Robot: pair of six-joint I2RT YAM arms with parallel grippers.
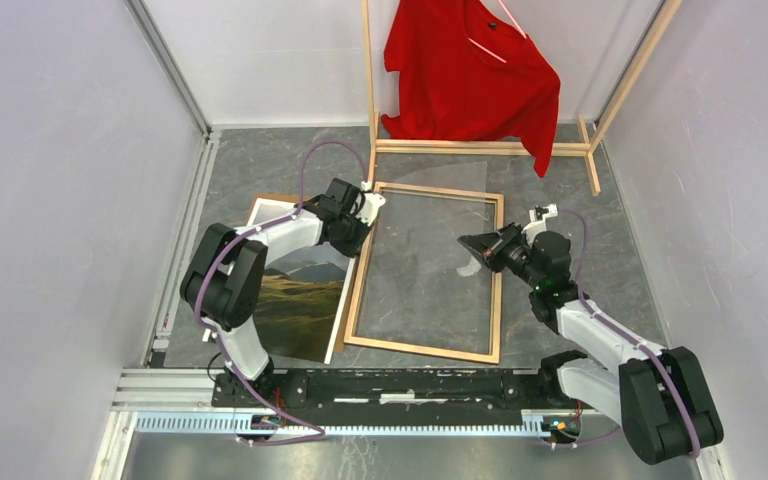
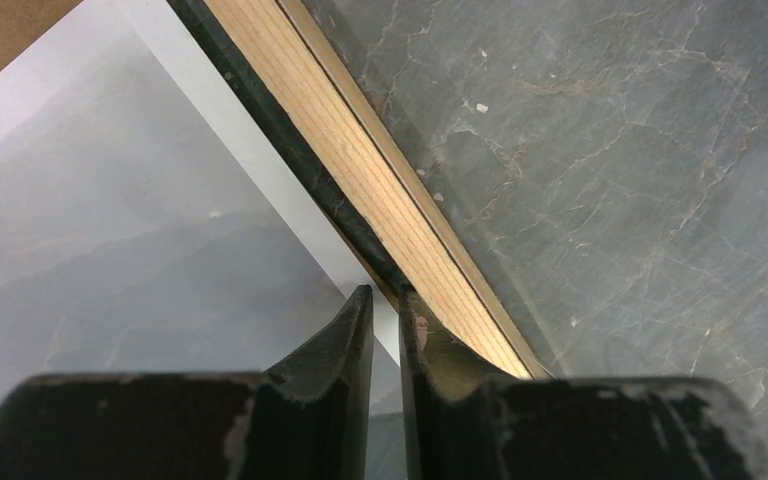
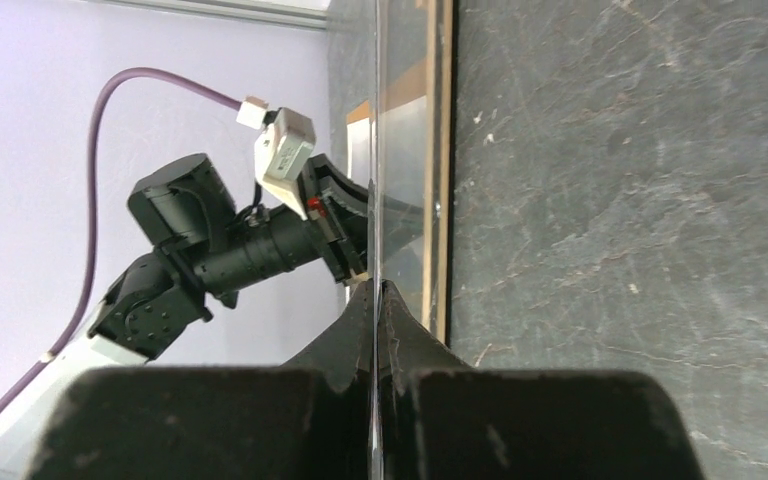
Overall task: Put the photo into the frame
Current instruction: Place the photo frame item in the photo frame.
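The frame (image 1: 422, 351) lies flat mid-table, light wood side up. The photo (image 1: 295, 310) lies face up left of it, partly under my left arm. My left gripper (image 1: 368, 207) is low by the middle of the frame's left rail. In the left wrist view its jaws (image 2: 385, 295) are almost shut, with nothing between them, above the photo's (image 2: 110, 230) white border beside the wood rail (image 2: 360, 160). My right gripper (image 1: 468, 248) is shut on a clear sheet (image 1: 460, 200), tilted up over the frame. The right wrist view shows the gripper (image 3: 377, 285) pinching the sheet's edge (image 3: 400, 150).
A thin brown backing board (image 1: 263, 199) lies under the photo's far end and shows in the left wrist view (image 2: 0, 30). A wooden clothes rack (image 1: 480, 147) with a red shirt (image 1: 470, 70) stands at the back. Walls close in both sides.
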